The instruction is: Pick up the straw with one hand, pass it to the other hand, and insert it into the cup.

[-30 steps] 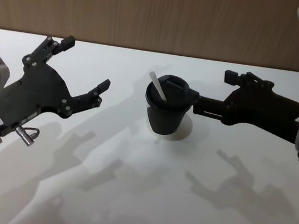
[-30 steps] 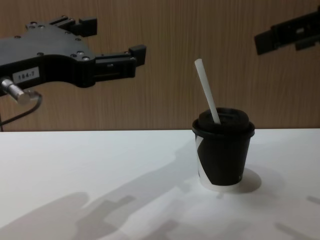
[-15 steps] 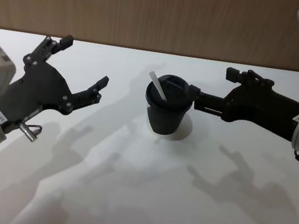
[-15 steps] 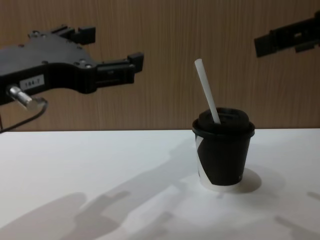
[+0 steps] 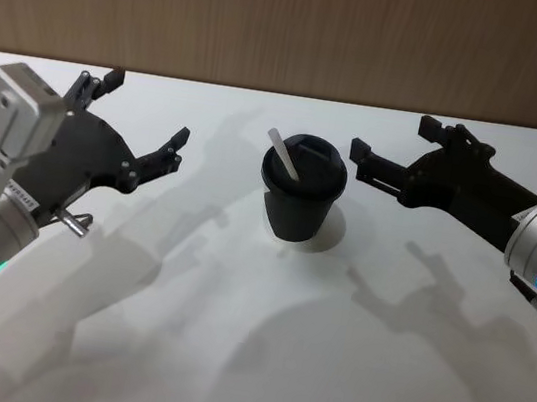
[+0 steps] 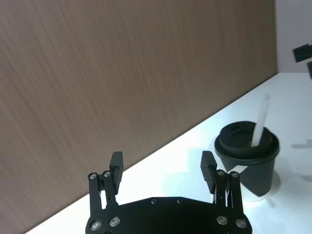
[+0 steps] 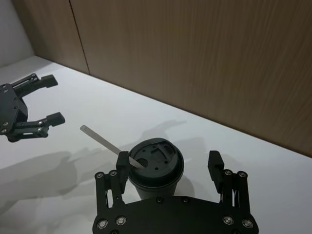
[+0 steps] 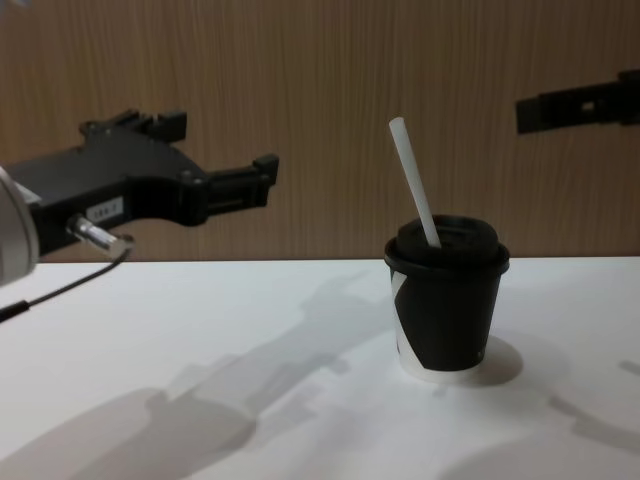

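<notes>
The black cup [image 5: 296, 205] with its domed lid stands upright in the middle of the white table. The white straw [image 5: 283, 155] sticks out of the lid, leaning to the left; the chest view shows the straw [image 8: 413, 180] rising well above the cup [image 8: 445, 315]. My left gripper [image 5: 147, 107] hovers open to the left of the cup, nothing between its fingers. My right gripper [image 5: 391, 139] hovers open to the right of the cup and slightly behind it, also holding nothing. The right wrist view looks down on the lid [image 7: 156, 165] and the straw [image 7: 100, 137].
A wood-panelled wall [image 5: 295, 23] runs along the far edge of the table [image 5: 255, 361]. Nothing else stands on the white surface around the cup.
Both grippers have drawn back from the cup: the left one to the left and lower, the right one to the right and farther back. The cup and straw have not moved.
</notes>
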